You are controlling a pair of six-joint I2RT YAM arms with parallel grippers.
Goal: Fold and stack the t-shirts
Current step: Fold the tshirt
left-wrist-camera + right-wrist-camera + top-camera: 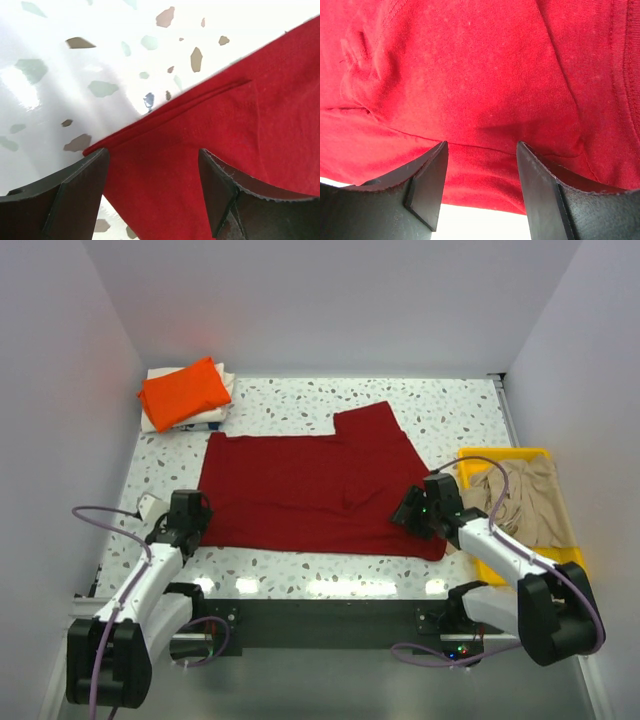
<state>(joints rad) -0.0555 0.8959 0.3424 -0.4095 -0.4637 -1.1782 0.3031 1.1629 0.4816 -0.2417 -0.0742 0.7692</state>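
While the dark red t-shirt is spread flat at the middle of the table, the left gripper and right gripper are open over its near-left and near-right corners. Both cloth layers should be pinched together for an even fold.

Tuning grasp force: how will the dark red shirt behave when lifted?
Likely floppy: the dark red t-shirt lies flat with soft wrinkles, so it should sag between lift points. Probably light; the knit looks thin. Could slide on the glossy table.
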